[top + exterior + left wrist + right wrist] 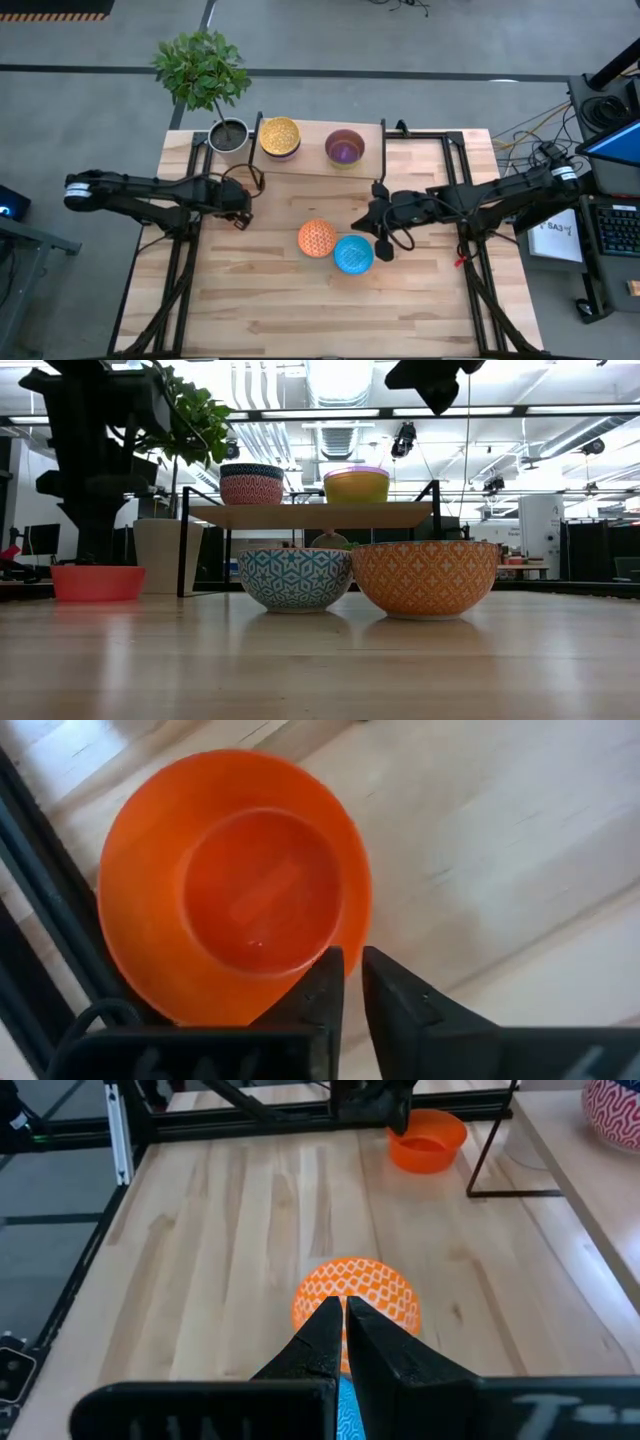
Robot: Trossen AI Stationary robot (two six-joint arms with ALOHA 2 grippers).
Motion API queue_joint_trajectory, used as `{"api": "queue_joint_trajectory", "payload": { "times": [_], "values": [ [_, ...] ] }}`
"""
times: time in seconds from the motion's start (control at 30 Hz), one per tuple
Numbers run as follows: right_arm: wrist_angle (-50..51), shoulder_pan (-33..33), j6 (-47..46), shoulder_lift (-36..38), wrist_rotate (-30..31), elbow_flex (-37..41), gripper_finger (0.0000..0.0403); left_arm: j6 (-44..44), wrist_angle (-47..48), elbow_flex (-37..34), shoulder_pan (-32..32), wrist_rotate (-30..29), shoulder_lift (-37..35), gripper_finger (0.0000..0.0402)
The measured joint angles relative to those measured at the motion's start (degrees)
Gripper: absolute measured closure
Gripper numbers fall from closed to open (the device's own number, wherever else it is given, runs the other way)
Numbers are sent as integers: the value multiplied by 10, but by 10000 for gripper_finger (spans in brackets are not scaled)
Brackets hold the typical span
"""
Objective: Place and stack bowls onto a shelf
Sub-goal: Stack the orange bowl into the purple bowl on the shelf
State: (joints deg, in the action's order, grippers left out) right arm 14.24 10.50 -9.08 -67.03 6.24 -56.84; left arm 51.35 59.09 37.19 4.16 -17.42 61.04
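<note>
The red-orange bowl (240, 880) sits upright on the table's left part, also seen in the low view (97, 582). My left gripper (352, 985) hangs just over its rim, fingers shut. The orange patterned bowl (317, 238) and the blue-white patterned bowl (353, 254) stand side by side mid-table. My right gripper (343, 1320) is shut and high above them, seen at the low view's top (440, 385). The shelf (310, 514) carries two stacks: a yellow-inside bowl on top (280, 136) and a purple-inside bowl on top (345, 148). My left gripper points down over the red-orange bowl's rim (335, 935), on the side toward the table's middle. One finger (322, 990) overlaps that rim in the wrist view; whether it touches, I cannot tell. Bare wood shows in the slit between the fingers. The bowl rests on the table.
A grey pot (228, 133) with a leafy plant stands at the shelf's left end. Black frame rails (185, 270) run along both table sides. Bare wood (300, 310) lies toward the near edge. The shelf's thin black legs (182, 545) stand behind the bowls.
</note>
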Motion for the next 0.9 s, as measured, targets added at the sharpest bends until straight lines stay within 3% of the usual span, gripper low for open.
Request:
{"api": "queue_joint_trajectory", "payload": {
  "times": [0.27,0.43,0.7,0.9],
  "values": [
    [0,0,1,-6,13,0,394,-4,-21,-11,0,-34,23,299],
    [0,0,1,-6,14,1,394,-4,-44,-14,0,-37,64,275],
    [0,0,1,-6,14,2,394,-24,-93,-14,0,-37,134,284],
    [0,1,1,-6,14,7,394,-27,-96,-13,0,-30,169,329]
  ]
}}
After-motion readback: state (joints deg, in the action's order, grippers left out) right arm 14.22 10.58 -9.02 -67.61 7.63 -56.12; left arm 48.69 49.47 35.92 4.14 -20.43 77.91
